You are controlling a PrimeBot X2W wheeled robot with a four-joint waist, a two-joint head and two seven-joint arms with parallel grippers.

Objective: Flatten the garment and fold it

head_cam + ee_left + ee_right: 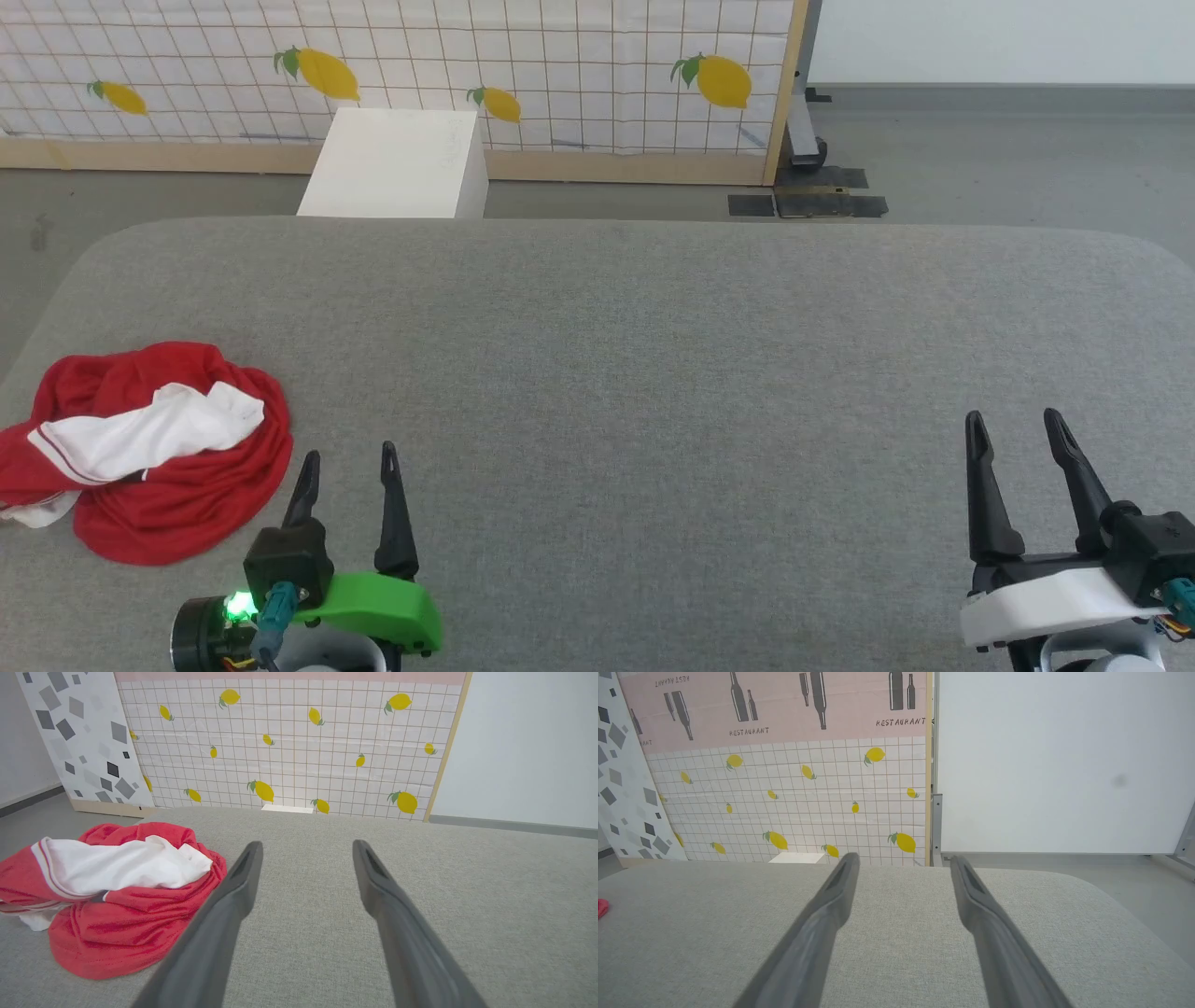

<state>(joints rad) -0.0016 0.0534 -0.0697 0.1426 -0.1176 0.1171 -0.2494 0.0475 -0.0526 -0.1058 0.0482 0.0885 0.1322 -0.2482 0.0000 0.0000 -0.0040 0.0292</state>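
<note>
The garment (177, 485) lies crumpled in a heap at the near left of the grey table (653, 373), red cloth with a white sleeve draped over its top. In the left wrist view the garment (126, 919) sits just left of the fingers. My left gripper (349, 457) stands open right beside the heap's right edge, nothing between its fingers; the same gripper (306, 847) hovers over bare table. Far off at the near right, my right gripper (1013, 418) is open and empty, seen as the gripper (903, 858) above the table. A sliver of the garment (601, 907) shows at that view's left edge.
A white box (397, 163) stands on the floor behind the table's far edge. A lemon-patterned tiled panel (467, 65) closes off the back. The table's rounded corners lie far left and far right, with grey floor (980, 159) beyond.
</note>
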